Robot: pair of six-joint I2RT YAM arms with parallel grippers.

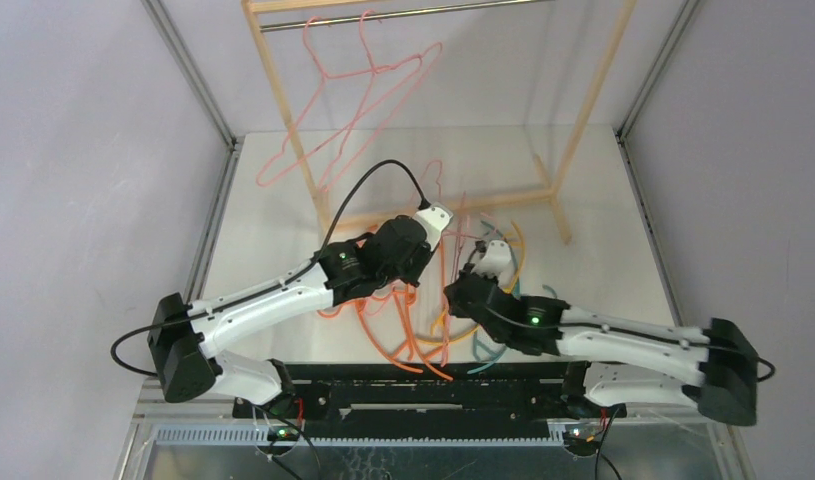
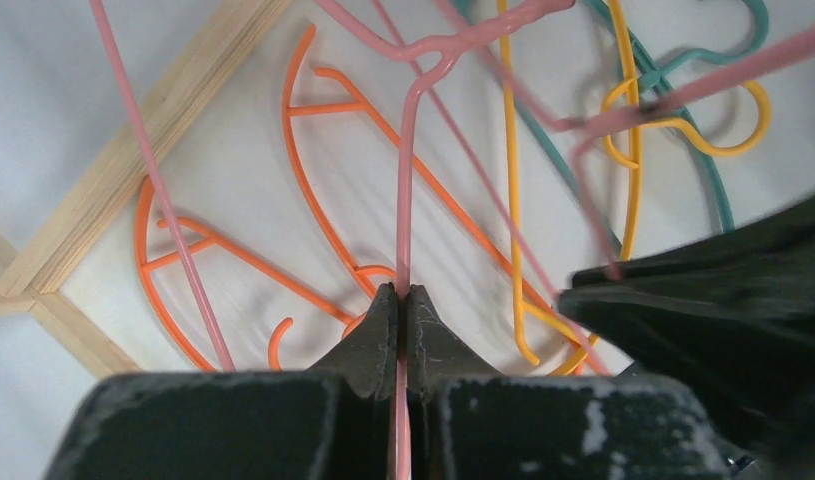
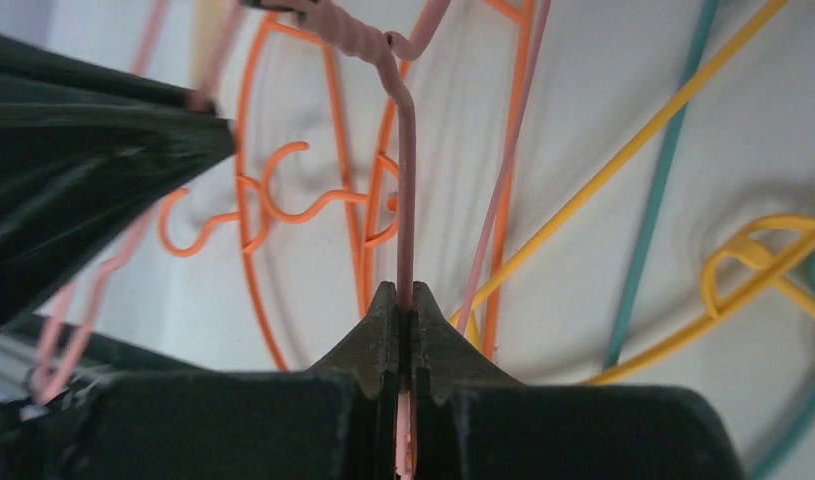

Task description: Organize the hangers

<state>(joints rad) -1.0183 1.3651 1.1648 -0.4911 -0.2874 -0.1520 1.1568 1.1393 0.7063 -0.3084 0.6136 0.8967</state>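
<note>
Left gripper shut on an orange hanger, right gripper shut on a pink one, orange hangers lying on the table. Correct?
No. The left gripper is shut on a pink hanger, not an orange one; the left wrist view shows it. The rest holds: right gripper shut on pink hanger wire, orange hangers lying on the table.

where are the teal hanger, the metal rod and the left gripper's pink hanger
teal hanger [image 3: 661,180]: right wrist view, straight side
metal rod [image 1: 403,14]: top external view, middle
pink hanger [image 2: 404,200]: left wrist view, stem

Rack top cut off; loose hangers partly under arms, count unclear, prob. tangled.
</note>
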